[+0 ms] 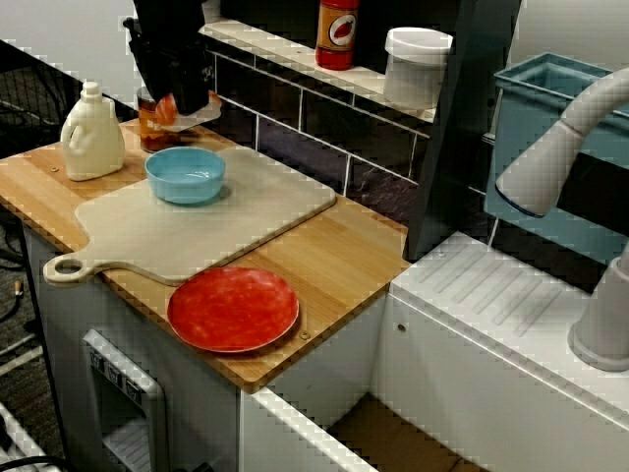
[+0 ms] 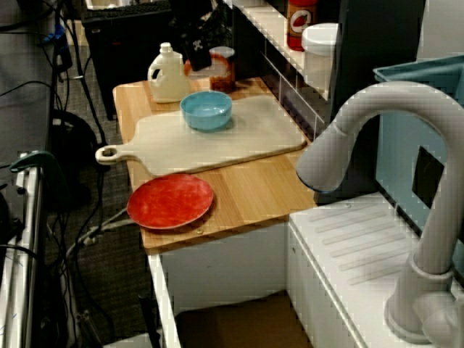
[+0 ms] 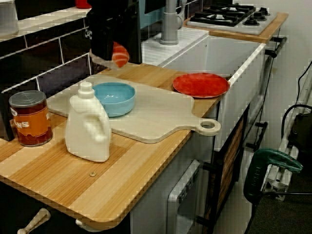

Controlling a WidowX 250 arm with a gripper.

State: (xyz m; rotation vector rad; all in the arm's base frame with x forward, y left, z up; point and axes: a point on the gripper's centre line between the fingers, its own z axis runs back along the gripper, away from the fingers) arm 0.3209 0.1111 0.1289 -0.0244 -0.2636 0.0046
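1 ea: bowl [image 1: 185,174], plate [image 1: 233,308], board [image 1: 246,211], jug [image 1: 92,136], can [image 3: 30,118], sauce btl [image 1: 337,31], tub [image 1: 417,67], orange obj [image 3: 120,54].

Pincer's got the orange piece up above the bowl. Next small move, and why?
Probably lower the pincer a little toward the blue bowl: it holds the orange piece in the air, right above the bowl, away from the can.

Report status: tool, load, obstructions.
Tool shut on orange white-striped piece, aloft. Light blue round bowl nearby on pale cutting board. Orange-labelled tin can off to the side.
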